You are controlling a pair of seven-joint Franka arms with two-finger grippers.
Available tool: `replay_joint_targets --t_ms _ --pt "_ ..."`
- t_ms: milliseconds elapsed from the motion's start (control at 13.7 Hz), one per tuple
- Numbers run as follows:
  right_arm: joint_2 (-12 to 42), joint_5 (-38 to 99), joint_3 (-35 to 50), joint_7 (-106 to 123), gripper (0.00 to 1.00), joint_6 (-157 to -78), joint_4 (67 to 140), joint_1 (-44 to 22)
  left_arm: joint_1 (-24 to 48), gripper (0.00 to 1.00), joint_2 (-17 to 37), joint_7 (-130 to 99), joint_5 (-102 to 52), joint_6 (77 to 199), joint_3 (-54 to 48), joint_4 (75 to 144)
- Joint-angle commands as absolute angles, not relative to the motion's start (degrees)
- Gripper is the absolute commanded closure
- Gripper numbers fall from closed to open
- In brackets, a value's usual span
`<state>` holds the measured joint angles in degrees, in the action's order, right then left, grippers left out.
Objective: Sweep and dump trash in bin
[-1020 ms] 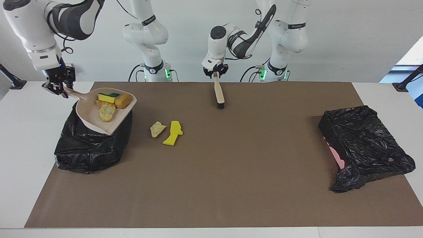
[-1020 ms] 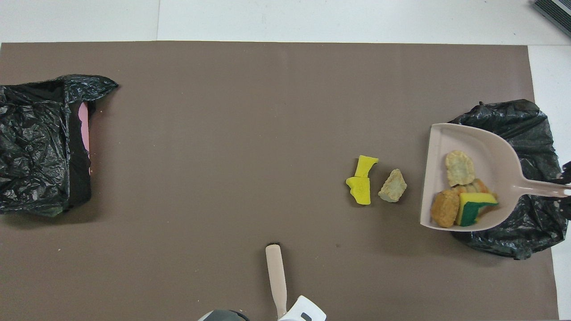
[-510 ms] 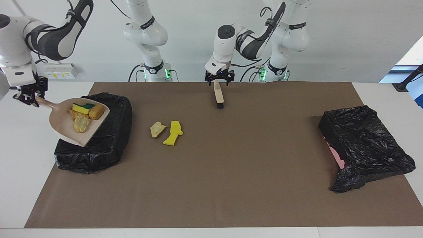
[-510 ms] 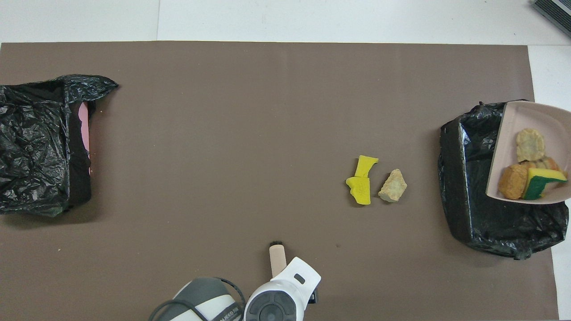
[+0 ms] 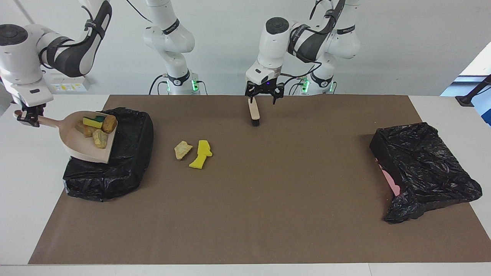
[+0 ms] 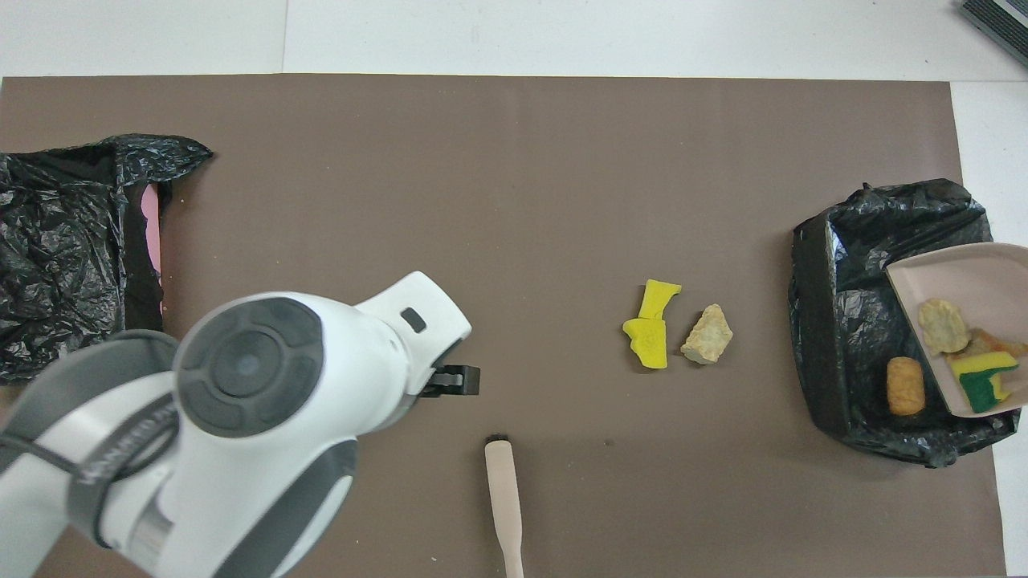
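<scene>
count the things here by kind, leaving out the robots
trash scraps: 6
black-bagged bins: 2
dustpan: 1
brush: 1
total: 10

The right gripper (image 5: 27, 117) clamps the handle of a beige plastic dustpan (image 5: 78, 147), tilted over a bin lined with crinkled black plastic (image 5: 126, 153). Scraps sit in the pan — a green-backed yellow sponge piece (image 5: 93, 121), a golden-brown bread-like lump (image 5: 109, 123) and a pale chunk (image 5: 100, 138). The left gripper (image 5: 264, 100), jaws spread, hangs to the side of the beige-handled brush (image 5: 253, 112), well clear of it.
</scene>
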<state>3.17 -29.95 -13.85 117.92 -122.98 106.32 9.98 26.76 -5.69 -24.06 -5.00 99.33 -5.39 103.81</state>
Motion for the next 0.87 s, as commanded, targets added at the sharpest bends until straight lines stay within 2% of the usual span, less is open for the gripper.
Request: replay_joint_targets --t_ms 0,364,583,801 --pt "3.43 -34.96 -13.54 120.06 1.00 -124.36 106.35 9.23 20.15 0.00 -5.53 -18.04 -3.96 91.69 -5.89 96.26" --pt "2.11 -44.11 -13.45 116.90 1.00 -125.07 106.26 4.66 7.40 0.00 -3.53 -5.81 -2.99 82.09 -4.92 84.48" --pt "0.53 -46.74 -13.45 115.15 1.00 -121.13 105.74 -0.16 4.40 0.00 -0.01 -4.58 -2.99 81.13 -4.92 80.43" --pt "-1.75 -48.51 -13.36 109.00 1.00 -117.44 105.21 -3.68 3.26 0.00 0.26 0.52 -1.94 80.33 -4.83 79.63"
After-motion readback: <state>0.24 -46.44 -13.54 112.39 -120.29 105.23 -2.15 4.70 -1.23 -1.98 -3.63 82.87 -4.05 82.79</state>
